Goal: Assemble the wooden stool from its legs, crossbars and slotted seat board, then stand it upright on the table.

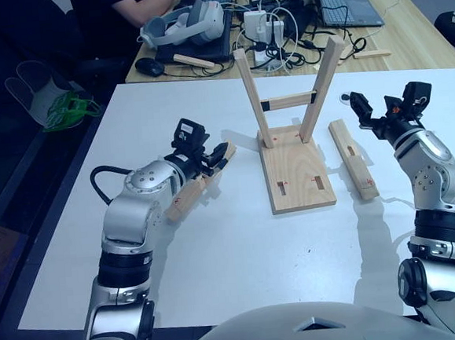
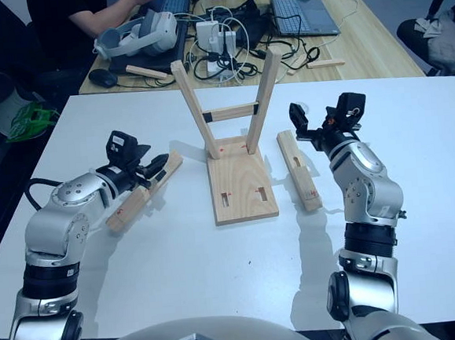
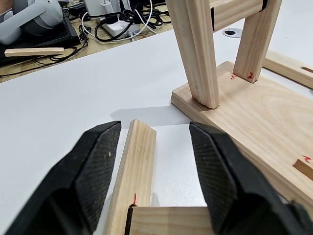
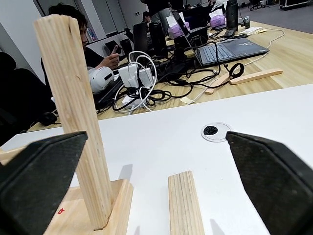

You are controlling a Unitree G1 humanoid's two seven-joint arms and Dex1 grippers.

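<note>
Looking down from my head, the slotted seat board [image 1: 298, 182] lies flat in the middle of the frame on the white desk [image 1: 220, 273]. Two standing legs [image 1: 251, 97] rise from its far end, leaning apart toward the top of the frame, and a crossbar [image 1: 291, 100] joins them. The two slots [image 1: 282, 187] nearer the lower edge of the board are empty. Just right of the board the right loose leg [image 1: 354, 169] lies flat, near it but not touching. At centre left my left end effector [image 1: 217, 161] sits low over the upper end of the left loose leg [image 1: 181, 203], which lies aslant and runs toward the lower left. At the right of the frame my right end effector [image 1: 376, 111] hangs above the desk, beyond the upper end of the right loose leg.

From my left wrist, the left end effector is open. Its two padded fingers [image 3: 98, 171] flank the left loose leg with a gap on each side. A short wooden piece [image 3: 166, 220] crosses that leg close to the camera. The corner of the seat board and the feet of the standing legs are just beyond.

From my right wrist, the right end effector is spread wide with nothing between its fingers [image 4: 39, 171]. Past the gap I see the end of the right loose leg on the desk, one standing leg rising from the board, and a round grommet [image 4: 215, 131] in the desk.
</note>
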